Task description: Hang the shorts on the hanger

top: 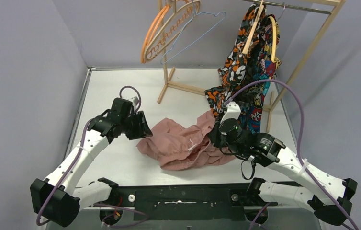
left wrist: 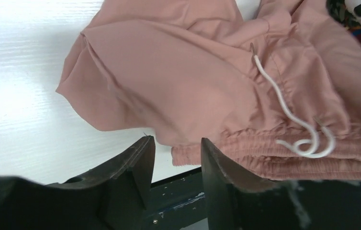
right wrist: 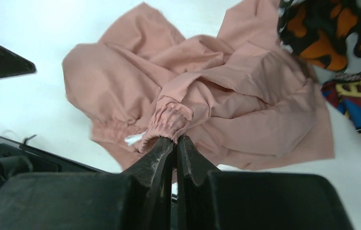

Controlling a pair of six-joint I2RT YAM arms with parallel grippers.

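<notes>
Shorts (top: 188, 143): crumpled on the desk (top: 116, 96) between the two grippers, white drawstring (left wrist: 288, 115) showing.
Left gripper (left wrist: 176, 143): jaws parted, holding nothing; the shorts' edge lies just ahead of its tips.
Right gripper (right wrist: 174, 140): clamped on a bunched piece of the elastic waistband.
Hanger (top: 195, 36): hung on the wooden rack (top: 169, 86) at the back, well apart from the shorts.

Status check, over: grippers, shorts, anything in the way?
Left gripper open, empty, beside shorts. Right gripper shut on their waistband. Hanger bare on rack. Patterned garment hangs close behind right gripper.
</notes>
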